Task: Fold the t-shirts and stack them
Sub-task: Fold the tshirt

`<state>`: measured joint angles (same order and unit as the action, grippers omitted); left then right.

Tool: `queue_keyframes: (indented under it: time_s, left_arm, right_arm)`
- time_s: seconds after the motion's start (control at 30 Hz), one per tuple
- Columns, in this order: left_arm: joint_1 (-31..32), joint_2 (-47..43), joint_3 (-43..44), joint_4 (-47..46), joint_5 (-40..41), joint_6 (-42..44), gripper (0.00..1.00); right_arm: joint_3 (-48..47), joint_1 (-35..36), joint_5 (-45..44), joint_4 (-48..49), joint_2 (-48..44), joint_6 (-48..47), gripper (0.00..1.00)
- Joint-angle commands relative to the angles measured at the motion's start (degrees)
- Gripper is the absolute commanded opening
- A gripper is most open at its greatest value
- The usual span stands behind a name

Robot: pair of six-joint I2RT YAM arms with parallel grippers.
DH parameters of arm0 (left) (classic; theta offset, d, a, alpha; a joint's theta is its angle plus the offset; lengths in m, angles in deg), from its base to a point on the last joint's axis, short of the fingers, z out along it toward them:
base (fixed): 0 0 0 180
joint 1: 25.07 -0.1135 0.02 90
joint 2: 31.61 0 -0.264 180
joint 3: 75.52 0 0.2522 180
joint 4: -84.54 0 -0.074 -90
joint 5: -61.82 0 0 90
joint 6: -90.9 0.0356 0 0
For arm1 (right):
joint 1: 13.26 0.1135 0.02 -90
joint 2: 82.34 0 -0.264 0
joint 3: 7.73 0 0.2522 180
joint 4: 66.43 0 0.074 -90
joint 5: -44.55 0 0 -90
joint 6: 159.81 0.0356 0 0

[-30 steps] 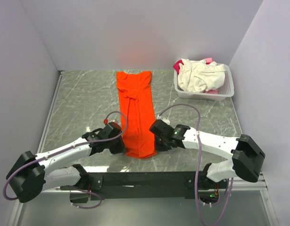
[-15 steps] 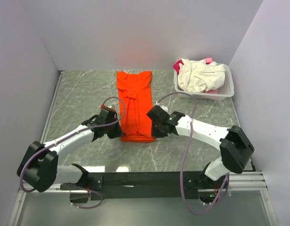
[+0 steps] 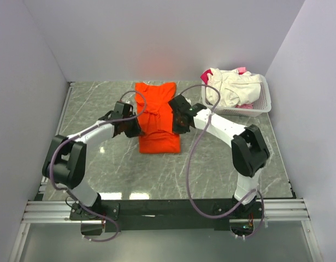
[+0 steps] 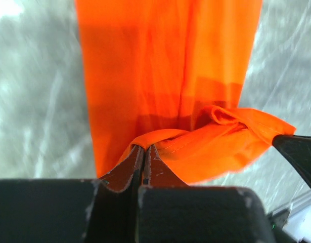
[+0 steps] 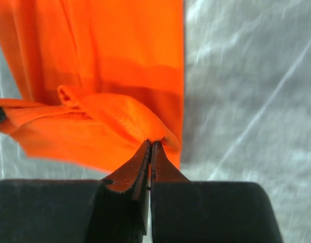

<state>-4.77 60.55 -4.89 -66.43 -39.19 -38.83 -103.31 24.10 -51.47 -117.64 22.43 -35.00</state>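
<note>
Pinches one hem corner of the orange t-shirt (image 4: 170, 76) in the left end effector (image 4: 143, 150), jaws pressed together on the stitched edge. Pinches the other hem corner in the right end effector (image 5: 150, 145), jaws pressed flat on the cloth too. Holds the hem stretched between the two pinches, with a bunched wrinkle near the middle and a shadow on the orange layer underneath. Seen from the top: left end effector (image 3: 134, 129) at the shirt's left edge, right end effector (image 3: 177, 121) at its right edge, both about mid-length, arms reaching in from either side. Doubles the near part of the orange t-shirt (image 3: 159, 141) over itself, fold line at the near end, collar end flat toward the back wall. Lies lengthwise on the grey marbled surface (image 3: 96, 109), roughly centred. Back right corner: white slatted basket (image 3: 264, 106) on the surface, cream-white t-shirt (image 3: 228, 90) heaped inside, pink t-shirt (image 3: 205, 77) poking out at the rim. Basket well apart from the orange t-shirt, just beyond the right arm.
</note>
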Motion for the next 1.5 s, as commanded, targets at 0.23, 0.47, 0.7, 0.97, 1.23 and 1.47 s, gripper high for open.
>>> queue_keyframes:
  time_s: [0.23,0.47,0.7,0.97,1.23,1.47]
  left_arm:
    - [-5.96,12.94,15.73,-0.77,-4.64,2.72,0.0]
    - [-8.33,18.58,22.23,-0.33,-4.11,0.62,0.0]
    - [-8.87,21.84,24.62,1.52,-3.23,-3.69,0.29]
    - [-8.69,18.85,21.03,-1.55,-5.6,-3.26,0.72]
    - [-8.52,10.86,8.63,-4.1,-7.36,-1.23,0.71]
    - [-7.64,4.79,-0.95,-6.65,-8.33,-1.49,0.71]
  right_arm:
    - [-24.67,-6.25,1.71,-7.45,15.35,-6.85,0.0]
    - [-38.66,-8.36,4.96,-11.15,25.03,-8.61,0.0]
    - [-45.97,-9.5,8.57,-12.3,30.06,-9.23,0.27]
    - [-34.21,-9.59,10.59,-6.41,21.1,-11.87,0.55]
    - [-11.8,-9.33,14.1,0.96,8.27,-10.55,0.54]
    - [0.6,-8.36,15.86,6.51,2.9,-7.65,0.51]
